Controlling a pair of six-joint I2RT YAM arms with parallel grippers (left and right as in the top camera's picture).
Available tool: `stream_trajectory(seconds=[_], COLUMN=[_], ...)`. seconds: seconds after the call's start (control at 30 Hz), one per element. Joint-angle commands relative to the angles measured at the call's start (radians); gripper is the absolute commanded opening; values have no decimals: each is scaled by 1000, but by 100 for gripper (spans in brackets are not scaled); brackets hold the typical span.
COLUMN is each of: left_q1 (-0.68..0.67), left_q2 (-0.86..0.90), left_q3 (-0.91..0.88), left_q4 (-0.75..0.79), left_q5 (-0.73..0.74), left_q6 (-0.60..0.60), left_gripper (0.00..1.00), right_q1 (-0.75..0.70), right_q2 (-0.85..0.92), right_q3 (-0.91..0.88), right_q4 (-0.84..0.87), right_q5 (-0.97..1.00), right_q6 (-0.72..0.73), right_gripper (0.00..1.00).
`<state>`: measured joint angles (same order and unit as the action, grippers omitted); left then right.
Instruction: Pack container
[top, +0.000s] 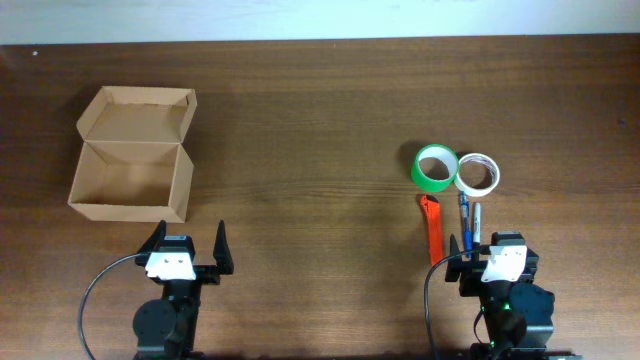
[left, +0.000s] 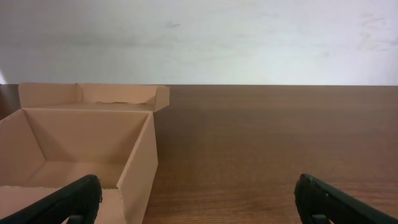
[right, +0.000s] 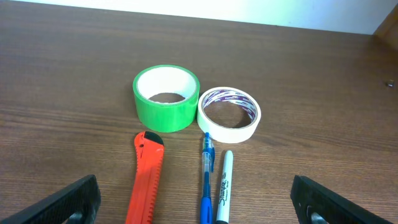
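Note:
The container (top: 130, 180), a tan cardboard box with its flap lid open to the back, sits at the left of the table; it also shows in the left wrist view (left: 87, 149), empty inside. My left gripper (top: 187, 245) (left: 199, 202) is open and empty just in front of the box's right corner. At the right lie a green tape roll (top: 435, 166) (right: 166, 98), a white tape roll (top: 477, 173) (right: 229, 114), an orange box cutter (top: 433, 228) (right: 145, 180), a blue pen (top: 464, 222) (right: 206, 180) and a white marker (top: 475, 225) (right: 224, 190). My right gripper (top: 492, 258) (right: 196, 202) is open and empty, just in front of them.
The table is dark brown wood (top: 320, 120). Its far edge meets a pale wall (left: 199, 37). The arm bases and cables sit at the near edge.

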<state>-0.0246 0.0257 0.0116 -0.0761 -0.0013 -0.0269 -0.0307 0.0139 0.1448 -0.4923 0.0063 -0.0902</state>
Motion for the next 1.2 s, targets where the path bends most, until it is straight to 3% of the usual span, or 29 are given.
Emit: stream_trajectory(seconds=[0.0, 0.53, 0.63, 0.8, 0.93, 1.17], left_q1=[6, 7, 7, 7, 8, 8], left_q2=[-8, -8, -8, -2, 31, 242], left_q3=[-2, -2, -2, -2, 33, 266], left_q4=[-7, 30, 113, 50, 37, -101], left_q5=[-6, -21, -21, -21, 5, 5], left_q6=[-10, -11, -106, -170, -193, -129], left_gripper=[100, 100, 100, 100, 100, 100], right_q1=[6, 6, 6, 6, 6, 3], right_q2=[-11, -11, -11, -11, -10, 61], right_q3=[-8, -8, -8, -8, 0, 152], right_q4=[3, 6, 6, 6, 18, -75], right_q5=[-2, 0, 5, 5, -99, -129], right_q6=[-7, -7, -7, -6, 90, 135], right_gripper=[99, 99, 99, 99, 99, 99])
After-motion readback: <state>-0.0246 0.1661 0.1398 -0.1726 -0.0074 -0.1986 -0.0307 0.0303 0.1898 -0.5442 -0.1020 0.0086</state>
